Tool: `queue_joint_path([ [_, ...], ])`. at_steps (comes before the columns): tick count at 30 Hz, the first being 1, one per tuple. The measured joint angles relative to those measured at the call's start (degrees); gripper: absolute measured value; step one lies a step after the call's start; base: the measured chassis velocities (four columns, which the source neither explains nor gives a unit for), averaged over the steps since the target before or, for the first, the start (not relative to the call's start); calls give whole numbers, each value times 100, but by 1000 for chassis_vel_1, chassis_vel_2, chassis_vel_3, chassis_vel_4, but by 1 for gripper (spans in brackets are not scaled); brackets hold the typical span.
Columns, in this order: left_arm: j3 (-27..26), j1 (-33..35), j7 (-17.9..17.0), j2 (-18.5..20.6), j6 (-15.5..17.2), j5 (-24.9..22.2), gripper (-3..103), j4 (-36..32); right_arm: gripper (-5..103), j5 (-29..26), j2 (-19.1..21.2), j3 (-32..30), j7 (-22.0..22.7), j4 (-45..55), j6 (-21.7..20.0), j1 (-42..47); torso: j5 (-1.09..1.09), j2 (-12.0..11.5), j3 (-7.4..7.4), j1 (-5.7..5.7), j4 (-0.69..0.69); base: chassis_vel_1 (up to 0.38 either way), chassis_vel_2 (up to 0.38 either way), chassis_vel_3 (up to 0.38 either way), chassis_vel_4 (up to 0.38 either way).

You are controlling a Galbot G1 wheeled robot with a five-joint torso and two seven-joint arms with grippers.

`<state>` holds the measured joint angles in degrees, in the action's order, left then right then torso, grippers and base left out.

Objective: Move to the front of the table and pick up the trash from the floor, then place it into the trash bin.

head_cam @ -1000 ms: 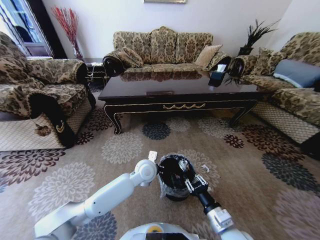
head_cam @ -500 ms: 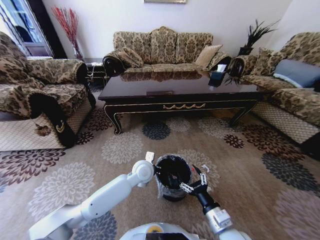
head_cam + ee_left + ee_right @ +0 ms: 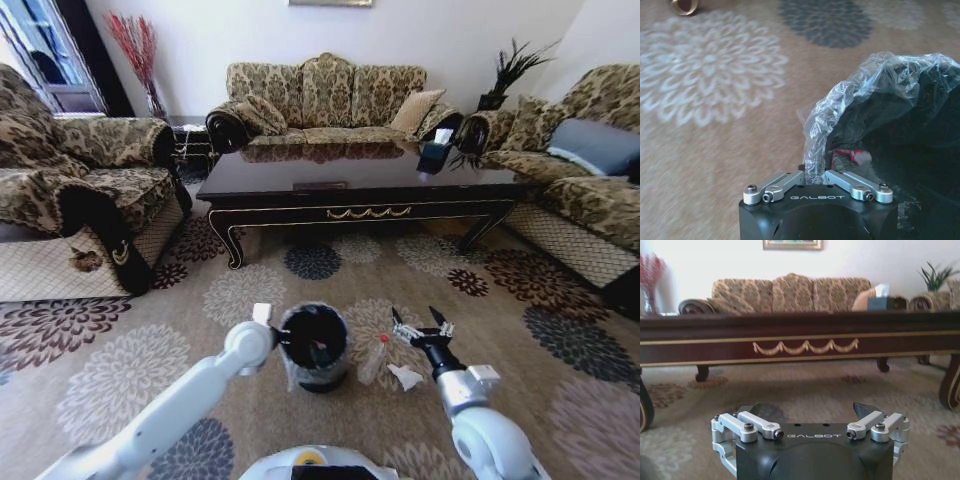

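Trash (image 3: 385, 366), a bottle and paper scraps, now lies uncovered on the carpet just below the wide-open, empty right gripper (image 3: 421, 325), which has swung off the bin (image 3: 314, 345) that the left gripper (image 3: 814, 176) holds pinched by its liner rim.

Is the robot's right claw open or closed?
Open. The right gripper hangs above the carpet beside the trash, its two fingers spread wide with nothing between them.

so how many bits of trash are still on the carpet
2 that I can make out: a clear bottle with a red cap just right of the bin, and a white paper scrap beside it, below the right tool. Others may be hidden.
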<state>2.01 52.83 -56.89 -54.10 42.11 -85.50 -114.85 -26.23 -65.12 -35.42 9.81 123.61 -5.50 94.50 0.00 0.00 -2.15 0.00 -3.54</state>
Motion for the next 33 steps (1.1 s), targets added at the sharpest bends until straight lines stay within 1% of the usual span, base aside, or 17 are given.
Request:
queue_joint_path([
  [3,-265,411,104,89,3,147,0,-116,100,-18,-142,13,-41,-468,22,-47,-1,0,0,0,-3,0,0,0,0],
  [5,-296,461,123,102,3,177,0,-133,100,-11,-159,14,-55,-536,34,-51,-1,0,0,0,-3,0,0,0,0],
  [9,-502,738,206,131,2,289,0,-237,100,271,-353,41,-169,-1302,253,-65,0,0,1,0,-4,0,0,0,0],
  [15,-570,818,211,138,3,314,0,-274,100,315,-457,17,-226,-1826,427,-51,0,0,1,0,-4,0,0,0,0],
  [18,-573,823,212,168,2,315,0,-283,100,298,-520,-14,-225,-2303,630,-118,0,0,1,0,-3,0,0,0,0],
  [20,-573,820,212,183,3,316,0,-293,100,240,-546,-20,-242,-2562,691,-136,0,0,1,0,-3,0,0,0,0],
  [24,-569,822,212,187,3,315,0,-298,100,205,-584,-19,-283,-2832,746,-168,0,0,1,0,-4,0,0,0,0],
  [28,-551,843,212,158,2,328,0,-299,100,0,-679,42,-323,-3467,800,-414,0,0,1,0,-3,0,0,0,0],
  [30,-547,846,211,156,3,333,0,-299,100,-18,-681,48,-330,-3530,803,-449,0,0,1,0,-3,0,0,0,0],
  [33,-519,895,213,155,2,427,0,-299,100,-32,-695,99,-410,-3919,850,-691,0,0,1,0,-3,0,0,0,0],
])
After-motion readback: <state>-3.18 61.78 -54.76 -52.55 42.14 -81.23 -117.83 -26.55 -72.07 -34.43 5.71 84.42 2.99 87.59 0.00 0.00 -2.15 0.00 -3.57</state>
